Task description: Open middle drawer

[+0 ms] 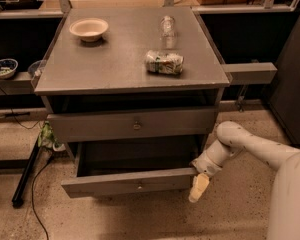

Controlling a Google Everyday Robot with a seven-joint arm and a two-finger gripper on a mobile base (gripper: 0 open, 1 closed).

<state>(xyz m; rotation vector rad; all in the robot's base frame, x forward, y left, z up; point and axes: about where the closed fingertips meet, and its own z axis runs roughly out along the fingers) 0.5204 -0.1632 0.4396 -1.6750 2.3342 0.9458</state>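
Clearly middle drawer [121, 183] stands open, dark inside; gripper [199, 185] at its corner, grip unclear.

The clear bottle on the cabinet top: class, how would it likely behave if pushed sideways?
The bottle stands upright, tall and narrow, so it probably tips easily. It looks clear and possibly empty, hence likely light; once down, its round body may roll. The pincer is well below, by the right end of the pulled-out drawer.
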